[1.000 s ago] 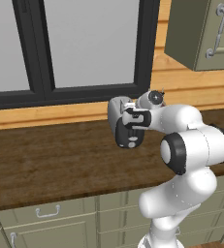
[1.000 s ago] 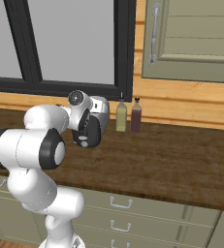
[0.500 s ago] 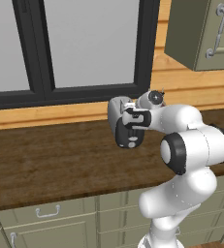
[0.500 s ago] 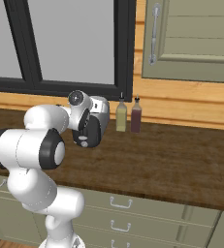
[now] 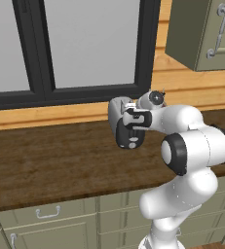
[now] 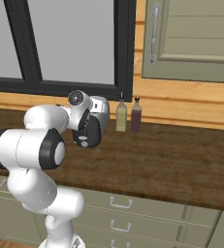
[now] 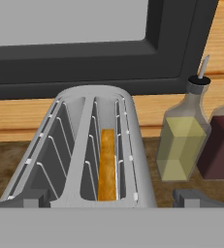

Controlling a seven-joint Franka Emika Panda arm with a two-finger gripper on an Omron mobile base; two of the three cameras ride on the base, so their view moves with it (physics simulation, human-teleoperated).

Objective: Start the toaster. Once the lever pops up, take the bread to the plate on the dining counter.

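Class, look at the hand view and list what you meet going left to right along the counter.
toaster with the bread in its right slot → yellow bottle → dark red bottle

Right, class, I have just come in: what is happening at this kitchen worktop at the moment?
A white robot arm holds its tool open just above a silver toaster that stands on the wood worktop under the window. In the hand view, one tan bread slice sits upright in the toaster's right-hand slot; the left slot holds nothing. The tool grips nothing and touches nothing. Two bottles, one yellowish and one dark red, stand beside the toaster.
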